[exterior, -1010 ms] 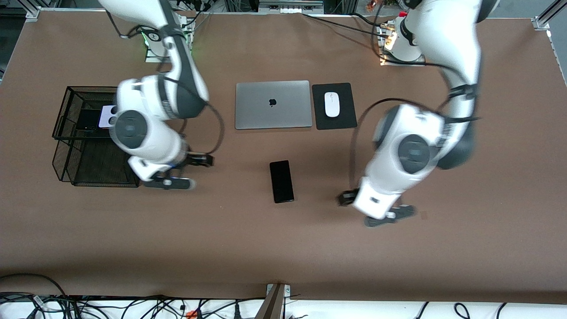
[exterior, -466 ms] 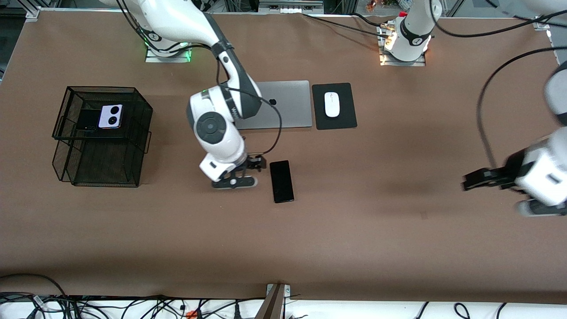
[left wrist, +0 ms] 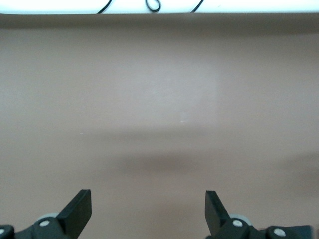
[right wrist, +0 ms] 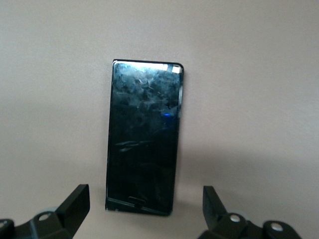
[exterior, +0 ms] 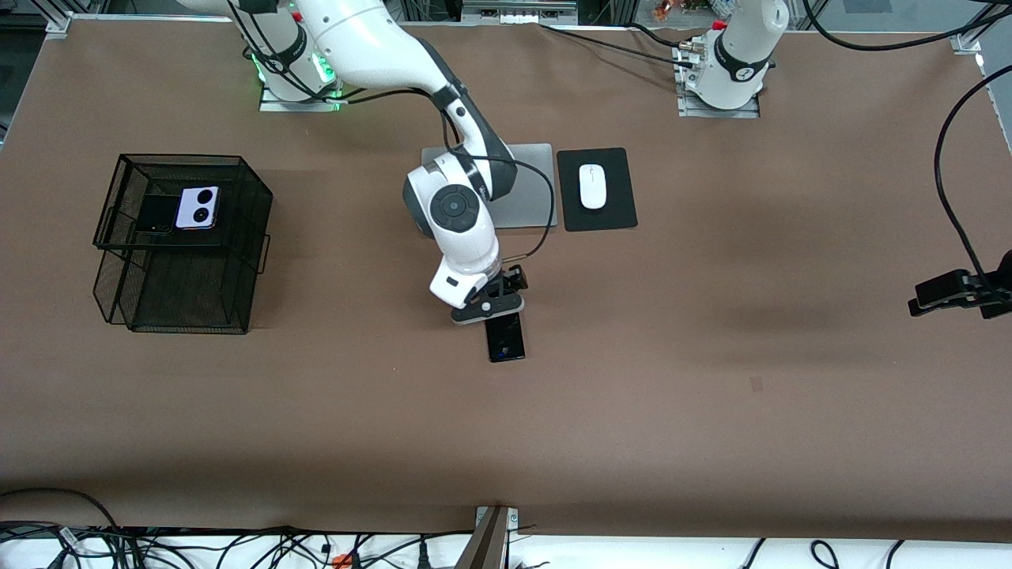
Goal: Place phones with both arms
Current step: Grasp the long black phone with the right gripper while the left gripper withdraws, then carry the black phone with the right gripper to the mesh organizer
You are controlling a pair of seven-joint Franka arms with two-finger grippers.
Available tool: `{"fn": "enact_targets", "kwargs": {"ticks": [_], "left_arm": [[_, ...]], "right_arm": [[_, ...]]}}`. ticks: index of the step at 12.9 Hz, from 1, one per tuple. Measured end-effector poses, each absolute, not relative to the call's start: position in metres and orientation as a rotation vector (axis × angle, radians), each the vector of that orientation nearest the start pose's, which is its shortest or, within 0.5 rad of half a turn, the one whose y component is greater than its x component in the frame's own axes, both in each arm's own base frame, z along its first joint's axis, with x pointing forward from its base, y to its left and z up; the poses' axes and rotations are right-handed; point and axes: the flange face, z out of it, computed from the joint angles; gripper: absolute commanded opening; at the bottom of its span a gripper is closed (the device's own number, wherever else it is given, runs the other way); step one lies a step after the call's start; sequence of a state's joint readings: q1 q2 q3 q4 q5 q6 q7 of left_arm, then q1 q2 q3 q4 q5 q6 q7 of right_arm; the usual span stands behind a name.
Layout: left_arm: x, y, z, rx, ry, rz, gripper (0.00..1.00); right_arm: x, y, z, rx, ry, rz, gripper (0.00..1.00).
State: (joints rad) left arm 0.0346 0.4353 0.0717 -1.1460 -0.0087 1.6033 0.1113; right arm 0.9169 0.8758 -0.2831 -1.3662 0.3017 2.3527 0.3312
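The right gripper [exterior: 496, 303], a black two-finger claw on the white jointed right arm [exterior: 453, 212], hangs in the centre of the front view, over the upper end of the long black slab phone [exterior: 506, 337]. In the right wrist view its two black fingers [right wrist: 75, 203] stand wide apart with nothing between them, and the slab phone [right wrist: 144, 137] lies flat on the brown table [exterior: 711, 411], its glossy face up.

The left gripper [exterior: 945, 291] is at the right edge of the front view, over bare table toward the left arm's end. Its fingers [left wrist: 79, 209] are also spread wide and hold nothing.

At the left of the front view stands a black wire-mesh basket [exterior: 245, 237]. On its upper tier lie the small square lavender phone with two black lenses [exterior: 198, 208] and the small square black flip phone [exterior: 155, 214], side by side and touching.

Upper centre are a grey laptop [exterior: 531, 178], partly covered by the right arm, and a white mouse [exterior: 592, 186] on a black mouse pad [exterior: 618, 207].
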Motion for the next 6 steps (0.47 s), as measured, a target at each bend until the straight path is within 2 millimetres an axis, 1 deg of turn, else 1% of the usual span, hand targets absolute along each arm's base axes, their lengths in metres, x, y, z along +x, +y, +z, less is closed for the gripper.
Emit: {"fn": "enact_targets", "kwargs": {"ticks": [2,3,5,6], "left_arm": [[0.675,0.046,0.544,-3.101,0.064,-0.094,1.00],[0.669,0.042,0.540,-3.101,0.073,-0.109,1.00],[0.657,0.041,0.544,-3.102,0.077,-0.122,1.00],[0.653,0.041,0.547,-3.102,0.076,-0.127,1.00]], "right_arm": [[0.574,0.495,0.201,-3.033,-0.349,-0.209,1.00],[0.575,0.500,0.191,-3.026,-0.359,-0.238,1.00],[0.573,0.506,0.169,-3.024,-0.391,-0.286,1.00],[0.571,0.508,0.163,-3.037,-0.427,-0.306,1.00]]}}
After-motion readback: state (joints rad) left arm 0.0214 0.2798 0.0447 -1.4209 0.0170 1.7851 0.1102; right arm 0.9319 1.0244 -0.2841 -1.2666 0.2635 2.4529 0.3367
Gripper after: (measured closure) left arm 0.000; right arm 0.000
